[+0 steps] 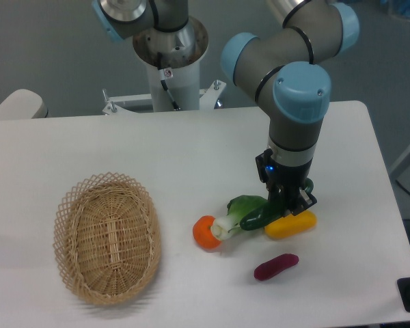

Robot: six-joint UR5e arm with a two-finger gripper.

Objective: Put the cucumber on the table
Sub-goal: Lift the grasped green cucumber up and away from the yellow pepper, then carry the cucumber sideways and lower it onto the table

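Dark green, glossy and slim, the toy cucumber [257, 219] is held well above the white smooth tabletop [191, 157], partly hiding the yellow oblong vegetable [291, 225] and the leafy green-and-white bok choy [238, 213]; the black two-finger gripper [287, 202] stands directly over its right end, pointing downward; the fingers clasp the cucumber. An orange round vegetable [205, 231] sits beside the bok choy; a dark magenta oblong vegetable [276, 266] lies nearer the front edge; an oval woven wicker basket [106, 237] rests well apart at the left.

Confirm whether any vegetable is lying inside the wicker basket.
No, the basket holds nothing, and the cucumber, bok choy, yellow vegetable and magenta vegetable all sit outside it.
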